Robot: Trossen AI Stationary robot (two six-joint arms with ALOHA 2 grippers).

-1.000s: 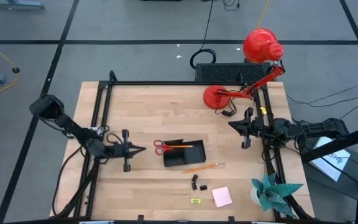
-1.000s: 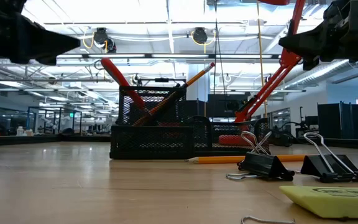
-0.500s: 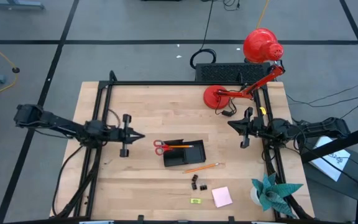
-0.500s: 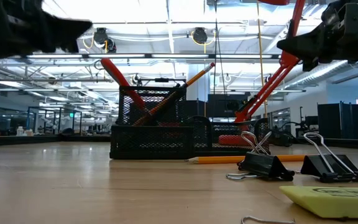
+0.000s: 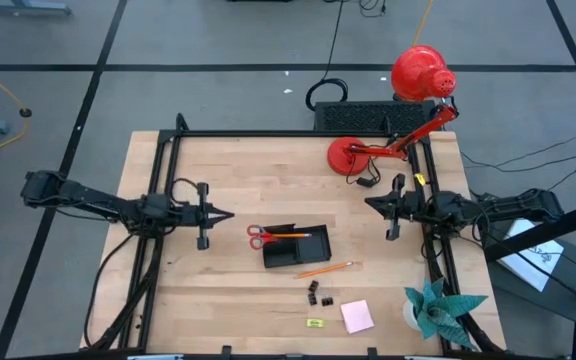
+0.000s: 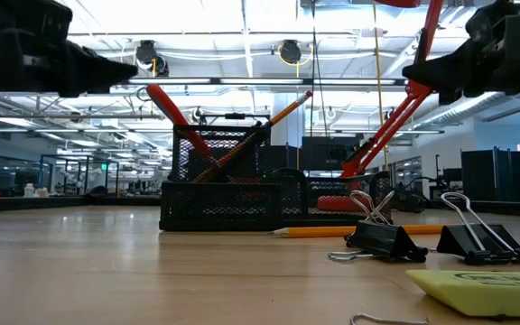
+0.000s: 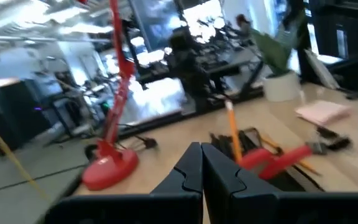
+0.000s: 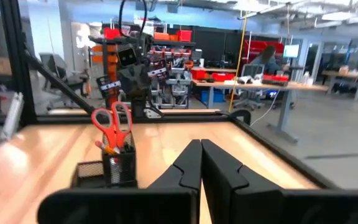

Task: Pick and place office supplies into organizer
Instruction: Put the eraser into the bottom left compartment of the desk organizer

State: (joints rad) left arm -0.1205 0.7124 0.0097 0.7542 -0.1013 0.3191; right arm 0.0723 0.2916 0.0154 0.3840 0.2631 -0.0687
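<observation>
The black organizer sits mid-table. Red-handled scissors and an orange pencil stand in its tall end, leaning on the mesh wall. A second orange pencil, black clips, the pink pad and the yellow-green piece lie flat on the table nearer its near edge. My left gripper hovers shut to the left of the organizer, pointing at it. My right gripper hovers shut to the organizer's right, toward the far side.
The red desk lamp stands at the far right with its head beyond the table. A black ribbed box lies behind it. The teal paper plant stands at the near right corner. A black frame rail runs along the far edge.
My left gripper has swung toward the table's far edge, from level with the scissors' handles to about level with the organizer's far side, its arm stretching out low to the left. It stays shut. The supplies and organizer have not moved.
</observation>
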